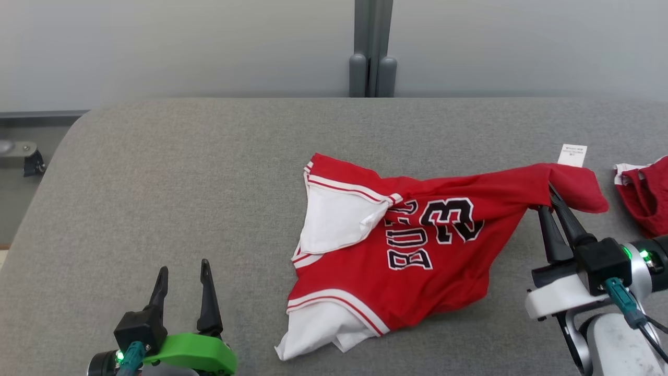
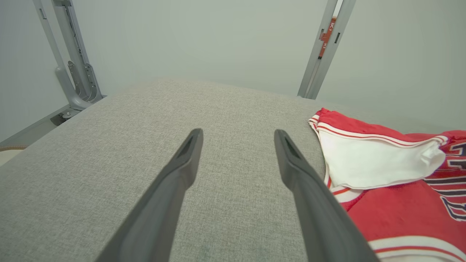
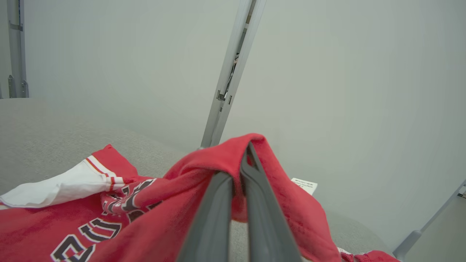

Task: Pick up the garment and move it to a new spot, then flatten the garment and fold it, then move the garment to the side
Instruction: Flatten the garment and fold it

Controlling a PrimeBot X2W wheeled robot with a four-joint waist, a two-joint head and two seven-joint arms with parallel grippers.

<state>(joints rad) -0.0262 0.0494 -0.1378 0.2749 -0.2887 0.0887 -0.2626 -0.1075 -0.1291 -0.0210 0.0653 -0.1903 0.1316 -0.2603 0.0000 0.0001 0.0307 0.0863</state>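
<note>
Rightward, another red garment (image 1: 647, 196) and a white tag (image 1: 572, 155) near the jersey (image 1: 417, 250).

You have a left gripper (image 1: 183, 265): two long dark fingers (image 1: 209, 300), black base (image 1: 140, 328), bright green bracket (image 1: 195, 352), teal connector (image 1: 133, 356). Right gripper (image 1: 548, 201): matching fingers, white wrist shell (image 1: 556, 300), green lights (image 1: 626, 253), teal plug (image 1: 621, 295), black cable (image 1: 649, 328).

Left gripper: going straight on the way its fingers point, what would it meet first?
Probably nothing soon: the left gripper, open, points across bare table toward the wall; the jersey lies off to its right. Its height above the table is unclear.
</note>
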